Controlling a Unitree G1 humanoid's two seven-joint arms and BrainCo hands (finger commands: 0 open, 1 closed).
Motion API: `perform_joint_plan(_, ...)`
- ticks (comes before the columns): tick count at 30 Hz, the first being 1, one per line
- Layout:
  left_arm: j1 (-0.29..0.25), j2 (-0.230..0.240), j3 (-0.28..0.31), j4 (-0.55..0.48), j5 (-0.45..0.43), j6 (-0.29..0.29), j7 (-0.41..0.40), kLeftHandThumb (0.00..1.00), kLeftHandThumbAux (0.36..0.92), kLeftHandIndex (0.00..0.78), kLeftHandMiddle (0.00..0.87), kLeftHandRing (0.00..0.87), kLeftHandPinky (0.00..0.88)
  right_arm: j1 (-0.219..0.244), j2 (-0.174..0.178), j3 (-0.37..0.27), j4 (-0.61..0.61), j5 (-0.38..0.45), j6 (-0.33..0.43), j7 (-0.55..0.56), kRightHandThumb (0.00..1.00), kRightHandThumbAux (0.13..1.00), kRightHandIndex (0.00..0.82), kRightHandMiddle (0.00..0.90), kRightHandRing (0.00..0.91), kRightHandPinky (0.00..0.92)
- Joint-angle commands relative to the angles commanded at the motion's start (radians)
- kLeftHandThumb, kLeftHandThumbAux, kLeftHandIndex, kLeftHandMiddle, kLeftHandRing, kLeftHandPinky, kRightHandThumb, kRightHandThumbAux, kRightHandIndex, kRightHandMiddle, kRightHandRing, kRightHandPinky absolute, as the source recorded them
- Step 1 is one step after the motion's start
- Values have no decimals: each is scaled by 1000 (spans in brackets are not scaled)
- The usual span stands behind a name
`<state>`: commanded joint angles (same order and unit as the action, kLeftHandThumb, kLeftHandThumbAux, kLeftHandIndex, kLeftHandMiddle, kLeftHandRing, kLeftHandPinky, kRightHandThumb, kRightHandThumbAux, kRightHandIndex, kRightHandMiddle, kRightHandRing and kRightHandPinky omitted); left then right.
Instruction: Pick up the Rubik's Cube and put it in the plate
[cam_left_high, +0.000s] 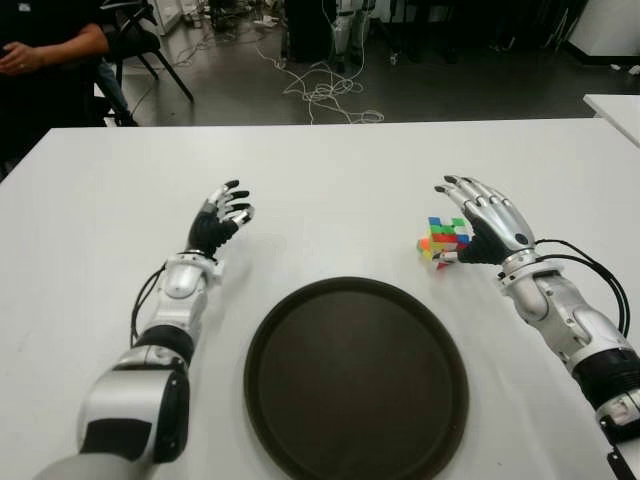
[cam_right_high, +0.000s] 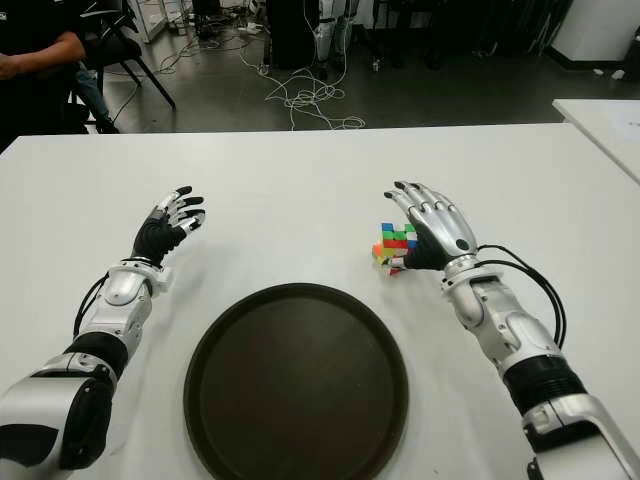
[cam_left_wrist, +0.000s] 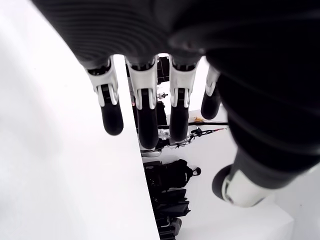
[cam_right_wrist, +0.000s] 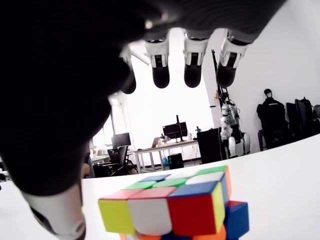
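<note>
Cube not yet grasped, plate empty.

The Rubik's Cube (cam_left_high: 444, 239) stands on the table (cam_left_high: 330, 170), beyond the plate (cam_left_high: 356, 376); the right hand (cam_left_high: 487, 225) is just beside it, fingers spread. The left hand (cam_left_high: 221, 222), spread too, holds nothing.

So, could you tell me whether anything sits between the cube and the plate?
Nothing visible does. The Rubik's Cube sits on bare white table just beyond the plate, toward its right. The right hand is beside it, fingers open; the left hand hovers well clear.
</note>
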<state>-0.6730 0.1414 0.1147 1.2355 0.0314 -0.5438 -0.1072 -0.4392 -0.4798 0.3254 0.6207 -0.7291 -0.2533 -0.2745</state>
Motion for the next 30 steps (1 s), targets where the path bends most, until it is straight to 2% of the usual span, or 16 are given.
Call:
perform_joint_plan(9, 4, 0, 3, -3, -6, -7, -10, 180, 730, 112, 202, 207, 208, -13, 22, 10, 24, -1, 42, 26, 0, 781, 46, 56, 60, 66)
perform_joint_plan(30, 3, 3, 3, 0, -5, -17, -19, 180, 727, 106, 192, 196, 193, -22, 34, 15, 20, 7, 87, 43, 0, 778, 56, 72, 77, 84)
